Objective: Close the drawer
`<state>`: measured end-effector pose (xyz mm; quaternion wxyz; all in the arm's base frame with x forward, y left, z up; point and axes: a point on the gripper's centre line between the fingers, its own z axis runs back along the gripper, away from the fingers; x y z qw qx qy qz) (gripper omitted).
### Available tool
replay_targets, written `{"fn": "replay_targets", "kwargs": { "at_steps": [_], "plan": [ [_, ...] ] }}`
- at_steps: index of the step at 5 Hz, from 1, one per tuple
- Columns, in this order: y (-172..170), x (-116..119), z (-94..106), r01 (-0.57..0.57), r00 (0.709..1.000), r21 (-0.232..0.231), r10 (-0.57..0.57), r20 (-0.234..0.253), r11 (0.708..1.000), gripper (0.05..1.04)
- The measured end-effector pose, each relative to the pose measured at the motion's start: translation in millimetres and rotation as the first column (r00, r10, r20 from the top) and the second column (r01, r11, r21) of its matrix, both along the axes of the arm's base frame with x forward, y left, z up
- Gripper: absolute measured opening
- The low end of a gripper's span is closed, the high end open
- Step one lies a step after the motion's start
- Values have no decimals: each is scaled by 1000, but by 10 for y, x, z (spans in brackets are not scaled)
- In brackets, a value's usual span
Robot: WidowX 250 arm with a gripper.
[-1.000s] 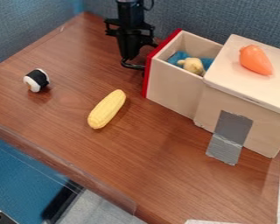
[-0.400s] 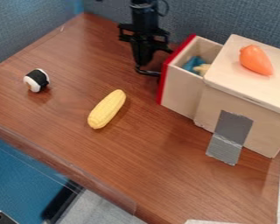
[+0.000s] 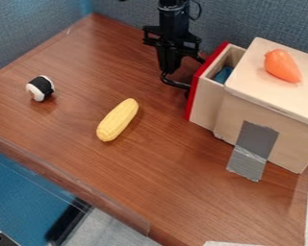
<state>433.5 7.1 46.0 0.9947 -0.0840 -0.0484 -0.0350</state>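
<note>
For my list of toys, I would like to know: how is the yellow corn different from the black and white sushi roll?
The corn is yellow, while the sushi roll is white with a black band. The corn is long and slim; the sushi roll is short and stubby. The corn lies closer to the drawer than the sushi roll. Both rest on the table.

The robot arm (image 3: 173,20) suggests a lab.

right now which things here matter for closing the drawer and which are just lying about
Part of the job:
- drawer, partly open
- cabinet it slides into
- end effector, beside the red front

Just lying about:
- corn
- sushi roll
- orange toy on the cabinet
- blue thing inside the drawer
</note>
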Motion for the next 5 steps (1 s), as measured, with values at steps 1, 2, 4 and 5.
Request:
{"fn": "replay_targets", "kwargs": {
  "at_steps": [1,2,4,5],
  "plan": [
    [-132,-8,-5,17,1000,16,-17,-9,1000,90],
    [-332,-26,1,32,999,0,-32,-21,1000,90],
    [-467,-53,56,56,997,-11,-56,-45,998,123],
    [-581,-72,57,87,995,-13,-87,-48,996,318]
  ]
}}
